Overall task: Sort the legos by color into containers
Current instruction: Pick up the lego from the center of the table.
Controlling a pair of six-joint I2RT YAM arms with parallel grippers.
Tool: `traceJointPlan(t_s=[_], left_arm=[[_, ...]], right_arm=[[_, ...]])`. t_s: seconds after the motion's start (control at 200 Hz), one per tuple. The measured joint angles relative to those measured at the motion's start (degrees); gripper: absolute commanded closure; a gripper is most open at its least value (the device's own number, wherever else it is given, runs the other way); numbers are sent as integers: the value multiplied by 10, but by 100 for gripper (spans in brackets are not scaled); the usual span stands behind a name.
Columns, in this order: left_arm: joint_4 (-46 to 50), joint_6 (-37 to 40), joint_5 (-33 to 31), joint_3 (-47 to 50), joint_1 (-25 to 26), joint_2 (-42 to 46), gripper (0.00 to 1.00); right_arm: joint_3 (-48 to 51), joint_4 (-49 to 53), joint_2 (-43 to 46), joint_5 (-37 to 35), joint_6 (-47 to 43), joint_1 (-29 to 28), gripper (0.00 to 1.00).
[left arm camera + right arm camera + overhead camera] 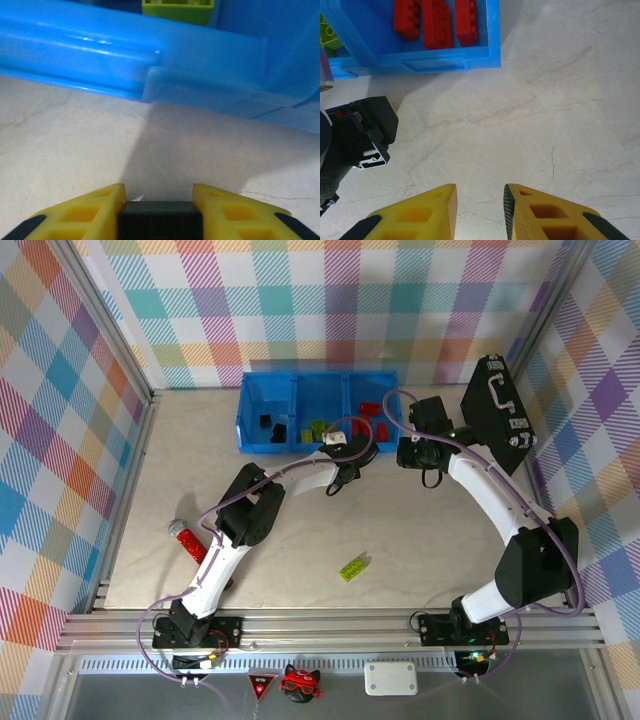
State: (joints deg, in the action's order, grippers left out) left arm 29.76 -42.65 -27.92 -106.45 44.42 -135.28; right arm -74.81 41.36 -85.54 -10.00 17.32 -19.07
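My left claw [160,212] is pinching a small black studded plastic brick [160,224] between its two yellow fingers [90,210]. Right in front of it stands the near wall of the row of three joined see-through blue plastic bins [100,50]. Over that wall, at the top middle of the left wrist view, a lime green plastic brick [177,10] lies inside. So I think this claw faces the green bin, and that is the wrong one for what I hold.

In the top view, the left claw [338,445] sits just below the middle of the bins [290,446]. The little black bricks [266,421] lie in the bin at the left end of the row. So my brick has to go up and to the left in that picture, over the wall, before I let go.

My right claw [480,210] hangs over the table [545,125] with its fingers spread a little and nothing between them. Red plastic bricks [437,22] lie in the bin at the upper left of its view.

One loose lime green brick [353,568] lies on the table in the lower middle of the top view, well apart from the bins. Its long side runs from lower left to upper right. The right claw is free, so I think it should fetch that one.
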Motion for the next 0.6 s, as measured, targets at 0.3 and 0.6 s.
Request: traceJointPlan(t_s=[0.3, 0.6], left_arm=[[-2, 0, 0, 0, 0, 0, 74], [-15, 5, -1, 43, -1, 35, 75]], right_arm=[[16, -3, 18, 2, 5, 0, 69], [22, -7, 18, 6, 13, 0, 69]])
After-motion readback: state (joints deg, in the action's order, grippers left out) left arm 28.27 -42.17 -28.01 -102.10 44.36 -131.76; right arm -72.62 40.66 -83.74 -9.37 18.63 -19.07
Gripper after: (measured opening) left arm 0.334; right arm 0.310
